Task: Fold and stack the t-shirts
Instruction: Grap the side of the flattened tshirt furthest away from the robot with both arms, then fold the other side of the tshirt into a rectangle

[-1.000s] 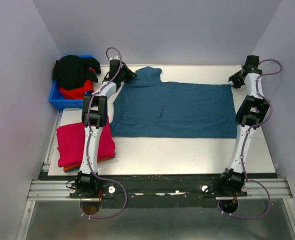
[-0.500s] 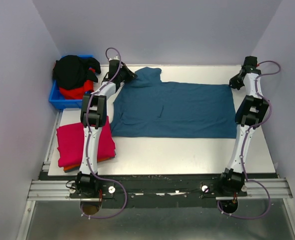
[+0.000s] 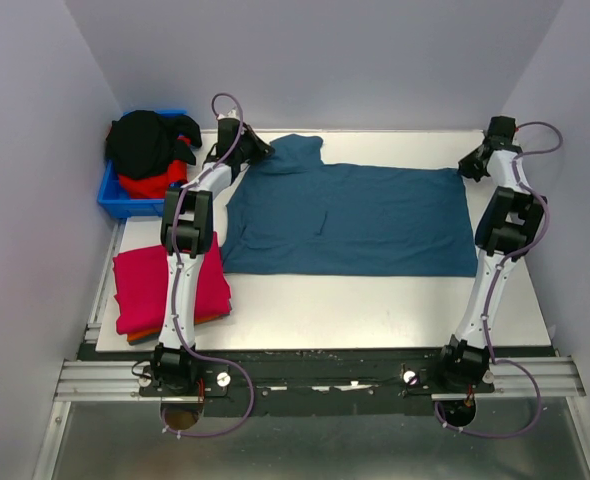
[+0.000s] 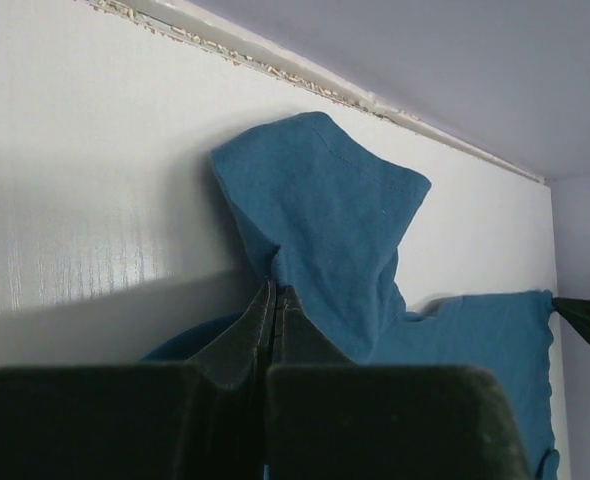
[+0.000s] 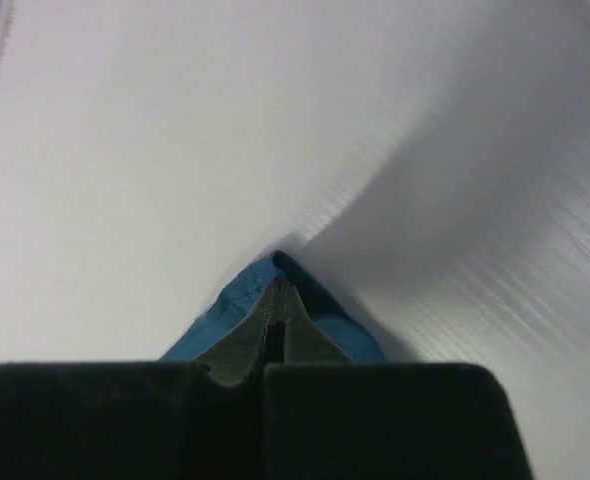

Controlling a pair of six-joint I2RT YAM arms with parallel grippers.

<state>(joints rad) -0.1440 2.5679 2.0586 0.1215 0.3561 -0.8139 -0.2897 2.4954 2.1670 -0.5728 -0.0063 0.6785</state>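
1. Spread flat on the table point(image 3: 375, 300), long axis left to right: the teal-blue t-shirt point(image 3: 350, 220).
2. Pinched at the far-left sleeve root by the left gripper point(image 4: 275, 296), at the far-right corner by the right gripper point(image 5: 278, 296).
3. Lying nearward from both pinches, neither arm closer.

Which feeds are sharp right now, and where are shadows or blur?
Top external: even light, crisp, teal shirt clear. Left wrist: cloth sharp, shadow on the table beside the left gripper. Right wrist: softer, broad shadow beyond the right gripper, streaky sheen.
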